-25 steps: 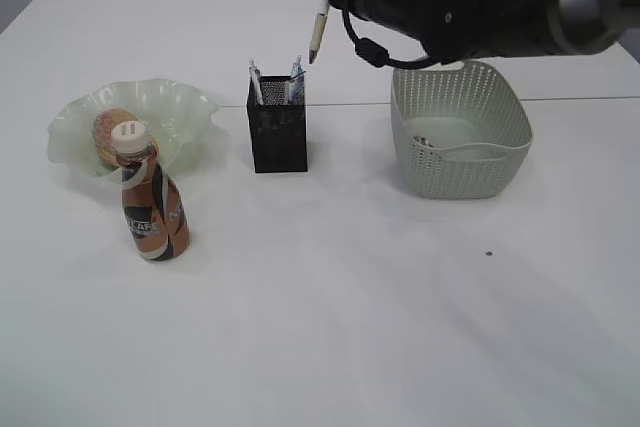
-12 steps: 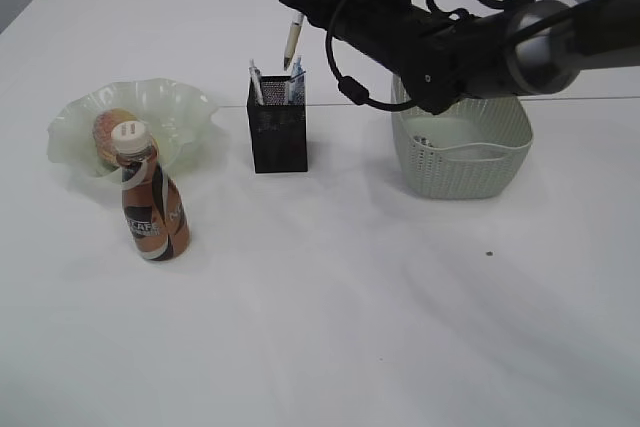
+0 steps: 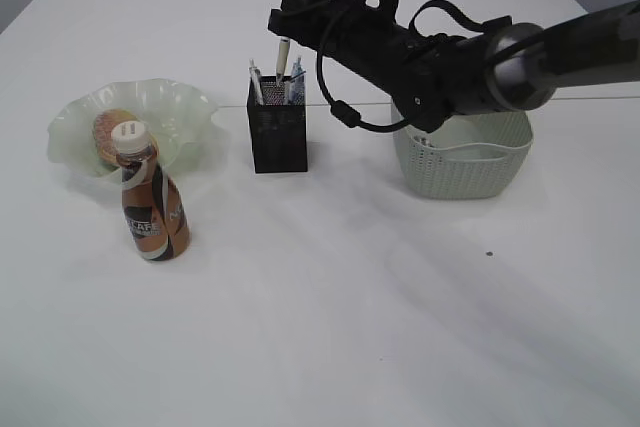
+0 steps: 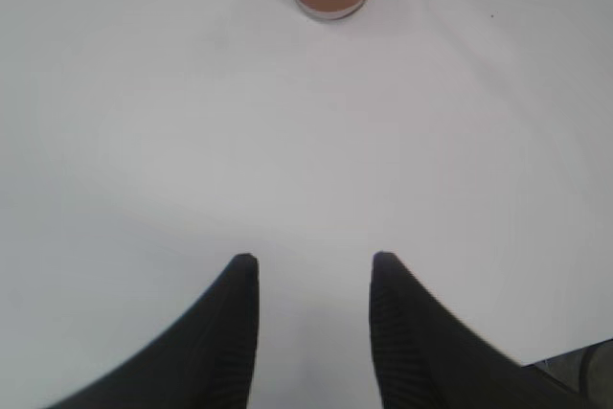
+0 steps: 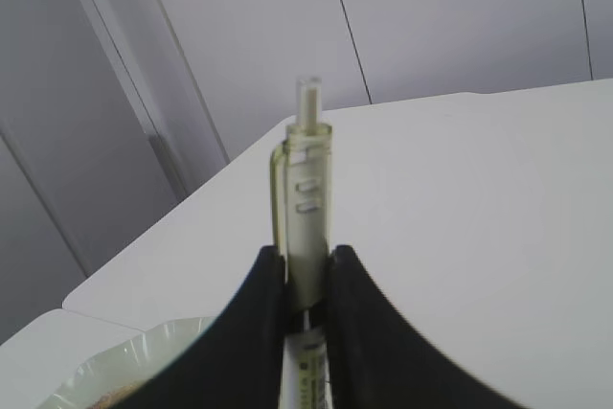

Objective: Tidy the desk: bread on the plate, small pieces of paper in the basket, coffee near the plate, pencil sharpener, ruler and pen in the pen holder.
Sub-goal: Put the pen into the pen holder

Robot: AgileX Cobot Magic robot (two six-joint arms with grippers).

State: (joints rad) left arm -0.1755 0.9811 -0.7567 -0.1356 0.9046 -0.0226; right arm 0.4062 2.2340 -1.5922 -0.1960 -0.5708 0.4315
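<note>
Pen [image 3: 287, 19]: light, stiff, slim plastic barrel, smooth so it may slip or pivot in a pinch. You'd do best to hold it mid-barrel, as it is now, w/ clicker end up. Looks: pale, translucent yellowish-green body, clear push button on top, small clip marks on the side in the right wrist view [image 5: 305, 227].

Location: nearly upright, tip down at the mouth of the pen holder [image 3: 277, 133], a black mesh box w/ other items already standing in it. Can't tell if the tip touches bottom.

Right gripper [image 3: 290, 23]: clamped on the pen, fingers either side of the barrel.

Left gripper [image 4: 314, 280]: parted, nothing between the fingers, over bare table [image 4: 172, 141] near the coffee [image 3: 151, 199].

Coffee stands just in front of the plate [image 3: 190, 107]; bread [image 3: 104, 130] on plate; basket [image 3: 470, 159] to the right of the holder.

Judgement: you're near the drop. Release only once the pen is well inside, else it may tip out.
</note>
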